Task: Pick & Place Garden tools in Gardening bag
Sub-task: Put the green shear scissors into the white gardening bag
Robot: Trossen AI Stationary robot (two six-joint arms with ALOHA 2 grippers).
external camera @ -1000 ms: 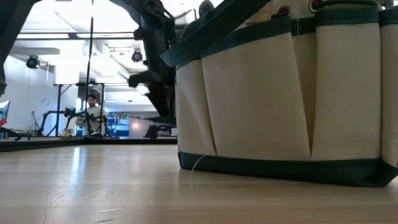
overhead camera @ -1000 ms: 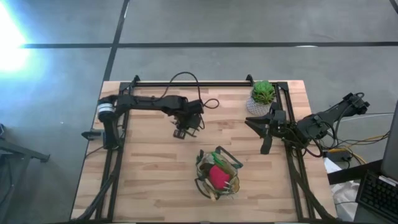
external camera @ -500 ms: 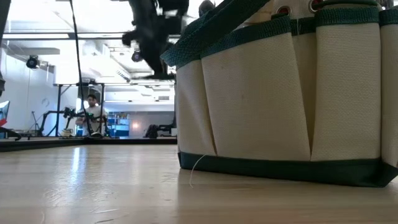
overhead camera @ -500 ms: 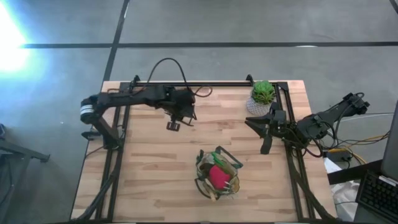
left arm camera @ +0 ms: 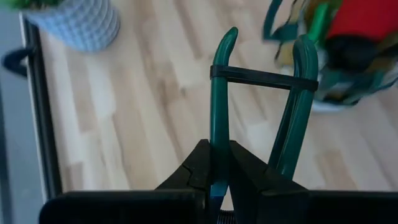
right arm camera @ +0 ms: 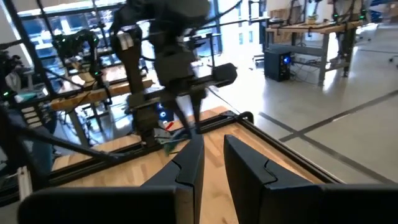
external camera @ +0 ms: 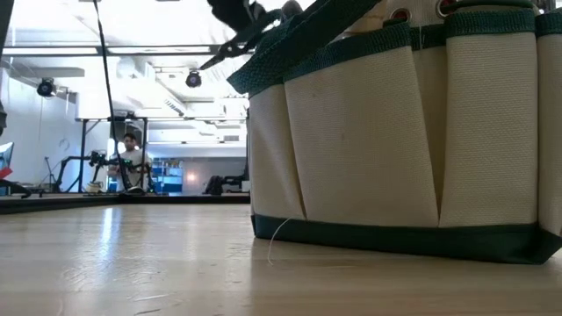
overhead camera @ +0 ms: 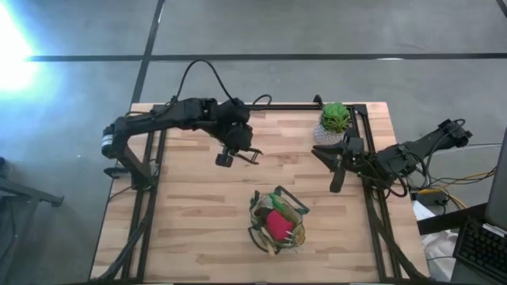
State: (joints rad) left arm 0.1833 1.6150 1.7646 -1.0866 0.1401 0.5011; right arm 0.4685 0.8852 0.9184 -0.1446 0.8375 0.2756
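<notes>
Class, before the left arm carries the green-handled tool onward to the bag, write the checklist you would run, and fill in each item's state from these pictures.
1. Left gripper shut on one handle of the green-handled pruners: ok.
2. Black band holding the pruner handles together: ok.
3. Cream canvas gardening bag upright, mouth facing up: ok.
4. Free room in the bag beside the red glove-like item: cannot tell.
5. Right gripper parked by the table's right edge, clear of the path: ok.
6. Green plant in whitish pot away from the bag: ok.
</notes>
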